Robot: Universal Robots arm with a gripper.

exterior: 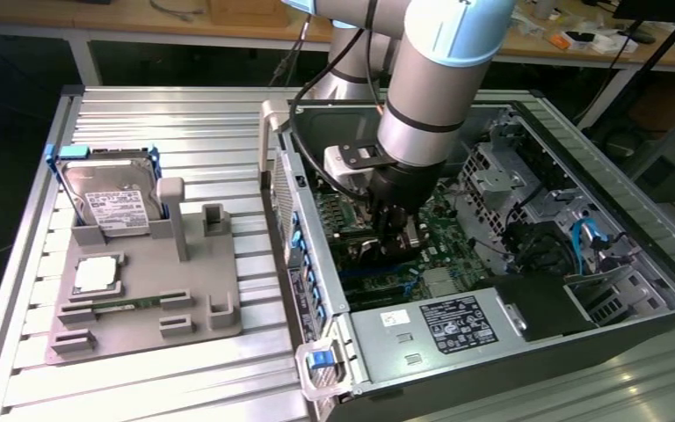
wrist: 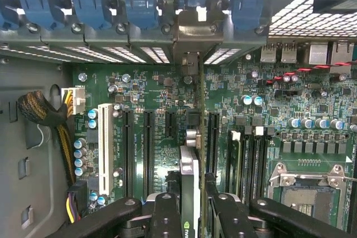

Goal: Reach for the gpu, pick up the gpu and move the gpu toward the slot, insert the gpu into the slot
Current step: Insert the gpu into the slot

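Note:
My gripper (exterior: 394,239) is down inside the open computer case (exterior: 314,264), over the green motherboard (wrist: 150,87). It is shut on the gpu (wrist: 189,165), a thin dark card seen edge-on between the two black fingers (wrist: 166,215). The card stands upright among the long connector strips and runs to the case's rear wall, where its silvery bracket (wrist: 192,32) sits against the metal frame. The slot lies straight under the card's edge and is hidden by it. I cannot tell whether the card is pushed fully down.
Black connector strips (wrist: 148,143) and a white one (wrist: 105,143) flank the card; memory strips and the silver processor socket (wrist: 307,185) are close by. A cable bundle (wrist: 42,112) hangs beside the board. On the table stand a grey fixture (exterior: 138,294) and a hard drive (exterior: 109,198).

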